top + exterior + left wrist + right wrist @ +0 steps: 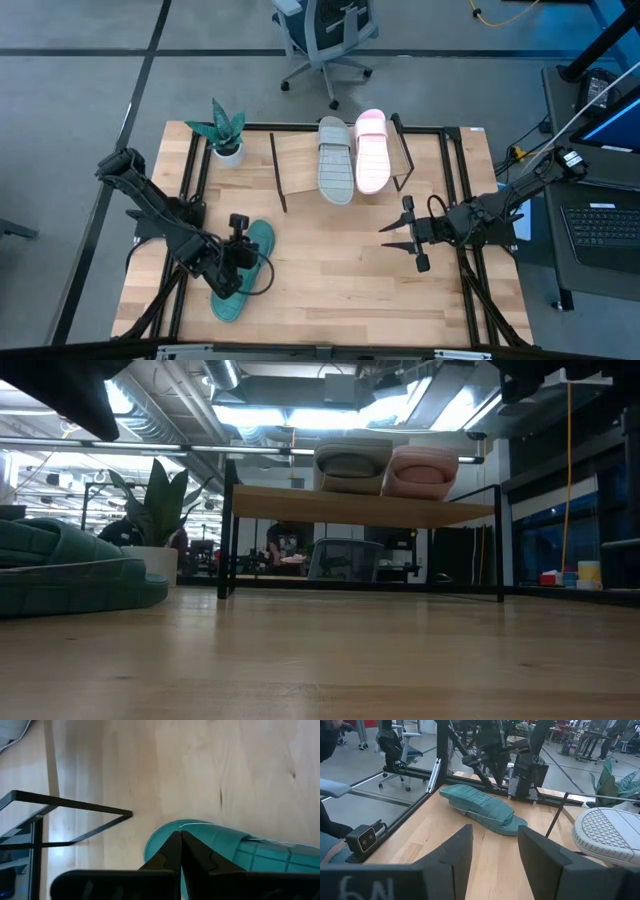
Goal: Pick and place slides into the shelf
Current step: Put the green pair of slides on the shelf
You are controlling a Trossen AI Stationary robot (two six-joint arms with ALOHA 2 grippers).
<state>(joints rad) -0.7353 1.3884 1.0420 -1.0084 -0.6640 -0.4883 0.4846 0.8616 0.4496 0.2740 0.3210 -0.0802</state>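
The teal green slide [243, 272] lies flat on its sole on the tabletop's near left part, strap up; the low view has it at its left edge [70, 565]. My left gripper [245, 255] is shut, its joined tips [180, 835] just over one rounded end of that slide [200, 832]. The grey slide [335, 160] and the pale pink slide [371, 150] rest side by side, soles down, on the slanted wooden shelf [300, 160] at the far edge. My right gripper [400, 235] is open over bare table right of centre, touching nothing. My left gripper has its shut fingers pointing down at the teal slide's rounded end [172, 827]. Whether the tips touch the rubber or stand just above it, I cannot tell.
A small potted plant [225, 132] stands left of the shelf. The shelf's left part [295, 150] is bare board. Black frame rails [455, 190] run along the table's sides. An office chair [325, 40] is beyond the far edge, a laptop [600, 225] off the right.
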